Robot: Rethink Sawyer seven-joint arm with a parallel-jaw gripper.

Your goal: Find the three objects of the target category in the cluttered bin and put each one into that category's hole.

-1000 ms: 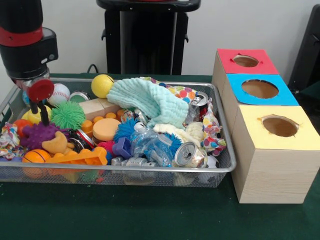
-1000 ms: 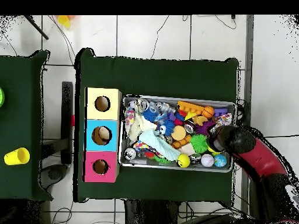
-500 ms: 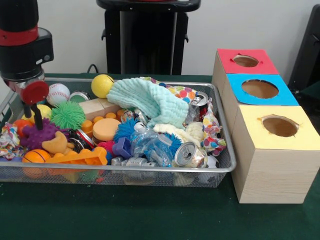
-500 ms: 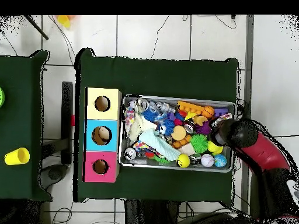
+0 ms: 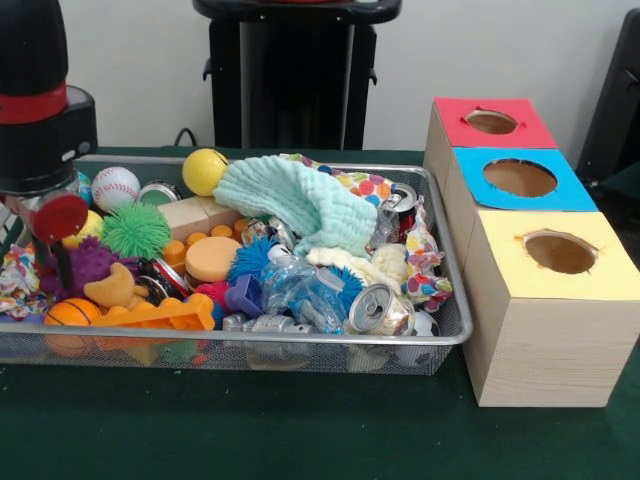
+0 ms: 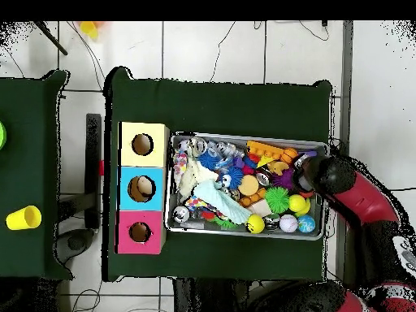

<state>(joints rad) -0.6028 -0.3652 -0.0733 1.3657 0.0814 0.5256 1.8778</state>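
The wire mesh bin is full of mixed toys, cans and cloths; it also shows in the overhead view. A pale yellow plush toy lies near its right end, partly under a mint cloth. I cannot make out the striped tiger. My gripper hangs over the bin's left end, low above a purple spiky ball, next to a green spiky ball. In the overhead view the gripper is at the bin's right end. The red-topped box's hole is at the far side of the boxes.
A blue-topped box and a yellow-topped box stand in a row with the red one, right of the bin. A baseball, a yellow ball, an orange ball and crushed cans lie in the bin.
The gripper has moved down and toward the bin's near left corner in the front view, from above the yellow ball at the left wall to over the purple spiky ball.
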